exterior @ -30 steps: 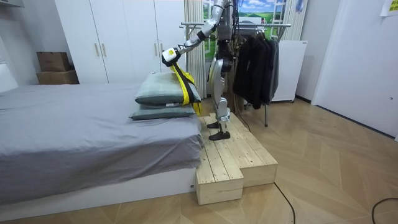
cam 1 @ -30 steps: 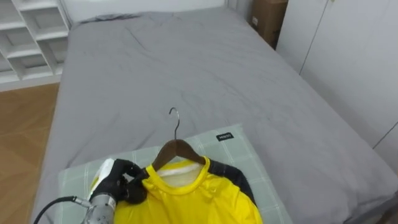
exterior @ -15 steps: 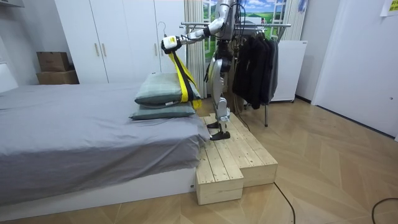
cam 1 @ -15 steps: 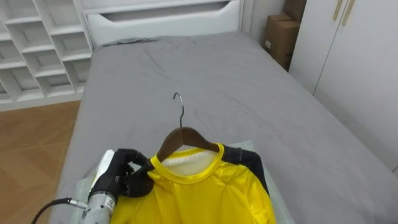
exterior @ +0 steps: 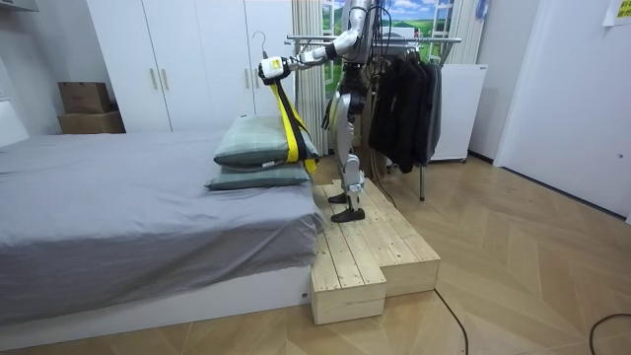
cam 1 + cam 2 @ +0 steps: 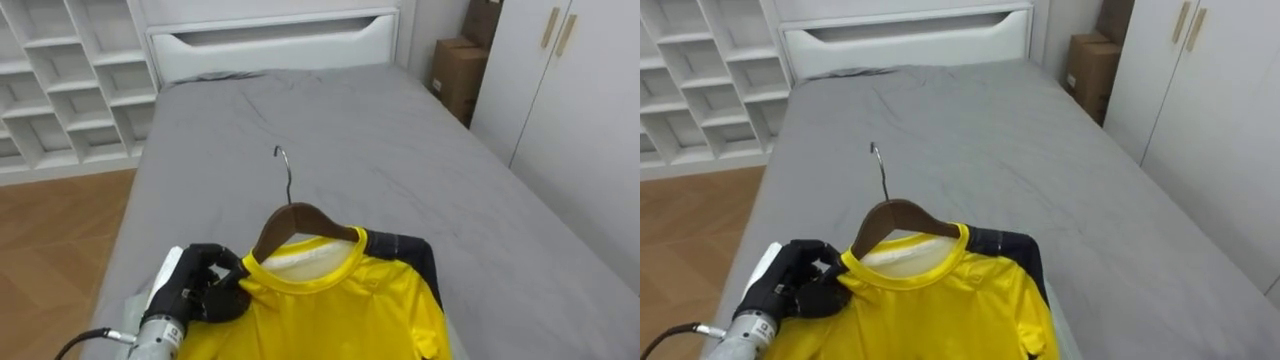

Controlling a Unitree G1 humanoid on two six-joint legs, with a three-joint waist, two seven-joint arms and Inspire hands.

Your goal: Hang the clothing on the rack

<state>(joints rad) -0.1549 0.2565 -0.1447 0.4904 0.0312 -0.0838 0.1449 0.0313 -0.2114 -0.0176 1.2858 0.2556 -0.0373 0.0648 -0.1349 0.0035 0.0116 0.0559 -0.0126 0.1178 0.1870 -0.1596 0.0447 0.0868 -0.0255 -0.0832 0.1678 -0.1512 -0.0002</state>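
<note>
A yellow shirt (image 6: 320, 310) with a dark back hangs on a wooden hanger (image 6: 300, 222) whose metal hook (image 6: 285, 165) points up. My left hand (image 6: 205, 290) is shut on the shirt's shoulder and the hanger's end beneath it, and holds both in the air. In the room view the left hand (image 5: 268, 69) is raised toward that view's left, and the shirt (image 5: 286, 123) dangles down in front of two stacked pillows (image 5: 261, 148). Behind me stands a clothes rack (image 5: 394, 41) with dark garments on it.
I stand on a wooden platform (image 5: 370, 247) at the end of a grey bed (image 6: 400, 150). White shelves (image 6: 50, 90) lie beyond the bed on the left. A cardboard box (image 6: 460, 75) and white wardrobe doors (image 6: 580, 100) are on the right.
My left hand has lifted the shirt and hanger higher. The eye view has tilted up, so more of the headboard and shelves shows.
</note>
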